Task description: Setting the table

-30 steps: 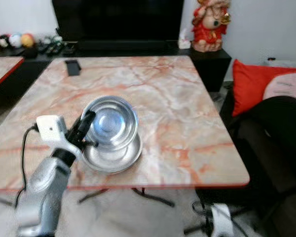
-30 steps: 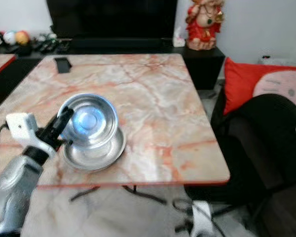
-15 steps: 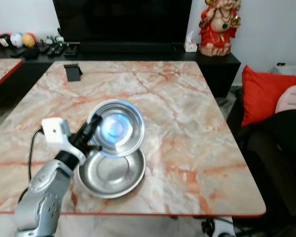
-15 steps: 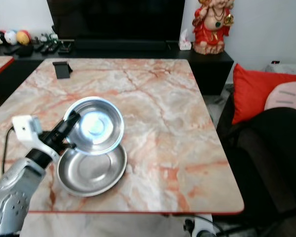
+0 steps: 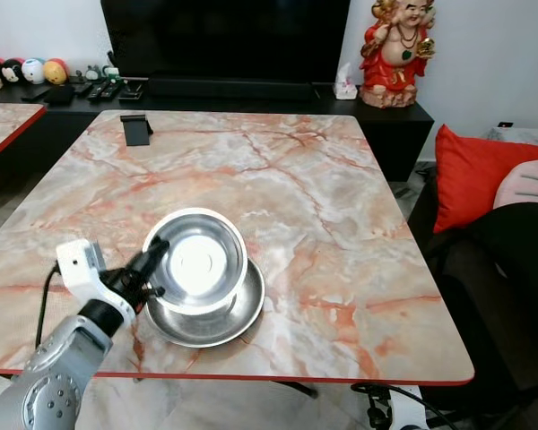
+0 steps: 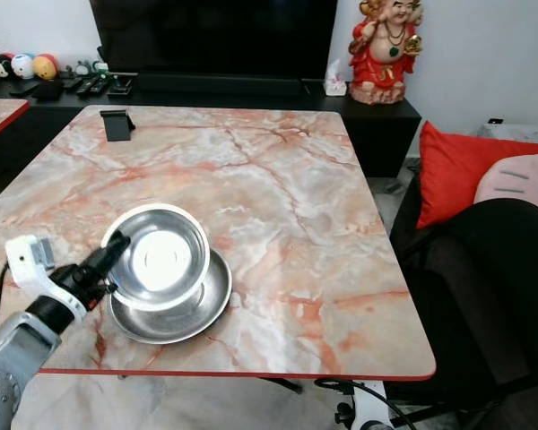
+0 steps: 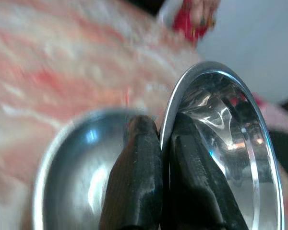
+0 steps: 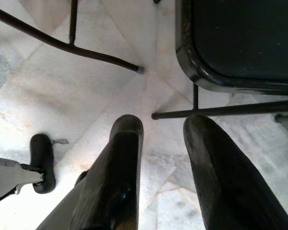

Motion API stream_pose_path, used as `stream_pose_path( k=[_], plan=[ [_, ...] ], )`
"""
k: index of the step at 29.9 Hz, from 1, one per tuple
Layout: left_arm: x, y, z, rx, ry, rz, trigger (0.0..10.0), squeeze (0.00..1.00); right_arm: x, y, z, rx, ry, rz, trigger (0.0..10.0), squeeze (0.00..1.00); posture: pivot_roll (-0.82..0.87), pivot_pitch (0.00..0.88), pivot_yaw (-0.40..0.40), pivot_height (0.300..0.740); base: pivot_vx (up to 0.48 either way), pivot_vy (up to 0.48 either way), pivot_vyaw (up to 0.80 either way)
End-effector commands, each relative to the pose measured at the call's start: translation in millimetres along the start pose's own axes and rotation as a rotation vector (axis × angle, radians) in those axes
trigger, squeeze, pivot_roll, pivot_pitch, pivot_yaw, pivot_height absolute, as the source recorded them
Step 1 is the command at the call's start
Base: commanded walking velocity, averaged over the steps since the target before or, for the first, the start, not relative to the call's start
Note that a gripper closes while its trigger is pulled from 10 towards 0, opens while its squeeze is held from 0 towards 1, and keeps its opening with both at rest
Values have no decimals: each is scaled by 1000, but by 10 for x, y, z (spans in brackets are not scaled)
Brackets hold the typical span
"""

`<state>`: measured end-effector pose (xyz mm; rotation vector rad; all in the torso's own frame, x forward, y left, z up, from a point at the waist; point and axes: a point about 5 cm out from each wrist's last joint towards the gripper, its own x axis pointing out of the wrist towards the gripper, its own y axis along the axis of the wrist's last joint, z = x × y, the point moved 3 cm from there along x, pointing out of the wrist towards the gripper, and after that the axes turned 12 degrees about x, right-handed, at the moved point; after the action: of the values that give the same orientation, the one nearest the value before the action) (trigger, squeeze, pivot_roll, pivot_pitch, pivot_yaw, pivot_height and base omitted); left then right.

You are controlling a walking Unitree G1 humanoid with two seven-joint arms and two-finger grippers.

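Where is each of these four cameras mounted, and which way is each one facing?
Left eye view: head camera, looking forward and down at the marble table; left arm shows.
Right eye view: same head camera, same scene; the left gripper pinches the upper steel bowl over the lower bowl.
Left wrist view: along the fingers clamping that bowl's rim.
Right wrist view: pointing down at the floor and chair legs; right gripper open.
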<state>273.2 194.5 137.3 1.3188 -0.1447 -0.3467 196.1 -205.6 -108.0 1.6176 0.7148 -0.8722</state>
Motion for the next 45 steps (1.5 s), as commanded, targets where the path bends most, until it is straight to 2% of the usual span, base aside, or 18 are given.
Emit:
stream_pose_path(
  k=[1,4,14,17,24,31,45],
  plan=[
    [4,-38,41,6,-3,-36,10000,0,-1,-7,4,4,0,-5,10000,0,2,0,-29,740,0,0,0],
    [-13,-39,4,-46,32,-39,10000,0,0,-14,3,2,-1,-11,10000,0,5,0,-27,740,0,0,0],
    [23,26,-22,-61,74,-17,10000,0,-1,-33,1,-10,3,-25,10000,0,4,0,-23,740,0,0,0],
    [93,21,-42,-131,140,11,10000,0,-2,-43,7,-21,0,-34,10000,0,0,0,-22,740,0,0,0],
    [111,-70,-19,-151,151,-18,10000,0,-3,-51,7,-23,0,-37,10000,0,-4,0,-25,740,0,0,0],
    [55,-164,-144,-144,225,-73,10000,0,-4,-54,18,-28,-4,-42,10000,0,0,0,-25,740,0,0,0],
    [71,-214,-92,-145,202,-101,10000,0,-3,-56,16,-29,-4,-46,10000,0,-2,0,-26,740,0,0,0]
  ],
)
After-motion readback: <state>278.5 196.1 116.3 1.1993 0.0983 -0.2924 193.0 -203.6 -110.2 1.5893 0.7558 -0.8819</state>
